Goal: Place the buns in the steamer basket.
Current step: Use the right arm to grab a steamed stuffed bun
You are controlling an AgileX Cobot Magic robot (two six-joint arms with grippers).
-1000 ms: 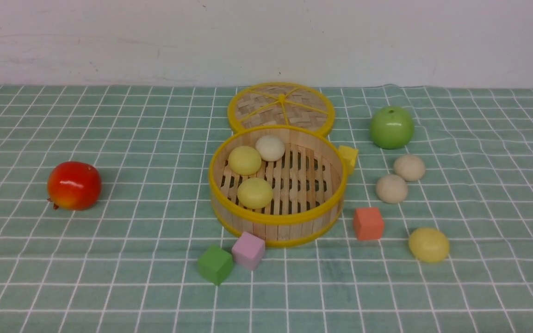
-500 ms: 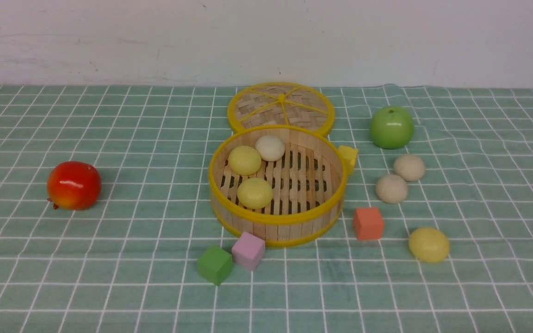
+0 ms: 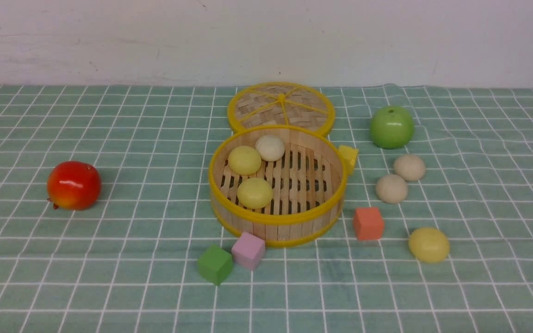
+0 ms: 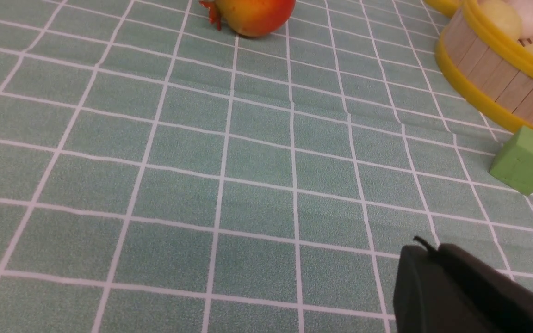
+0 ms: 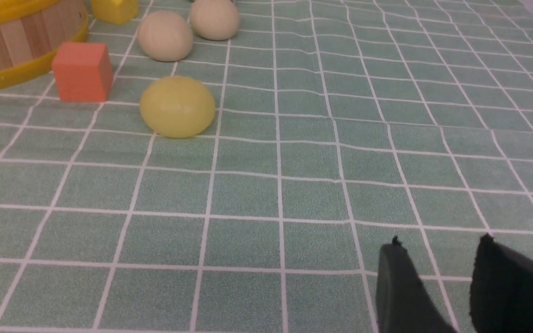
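Three buns point(image 3: 254, 193) sit in the basket point(image 3: 289, 222), towards its left side. Three more lie on the surface point(image 3: 132, 259) to its right: two white ones side by side, and a yellow one nearer, past the orange cube point(image 3: 368, 223). The left gripper point(image 4: 434, 252) is closed and empty. The right gripper point(image 5: 440, 245) stands open, holding nothing.

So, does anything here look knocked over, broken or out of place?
Nothing's spilled or broken. The steamer basket sits upright with three buns in it; three loose buns lie on the cloth to its right. The lid lies flat behind it. Only the cloth ripples slightly on the right.
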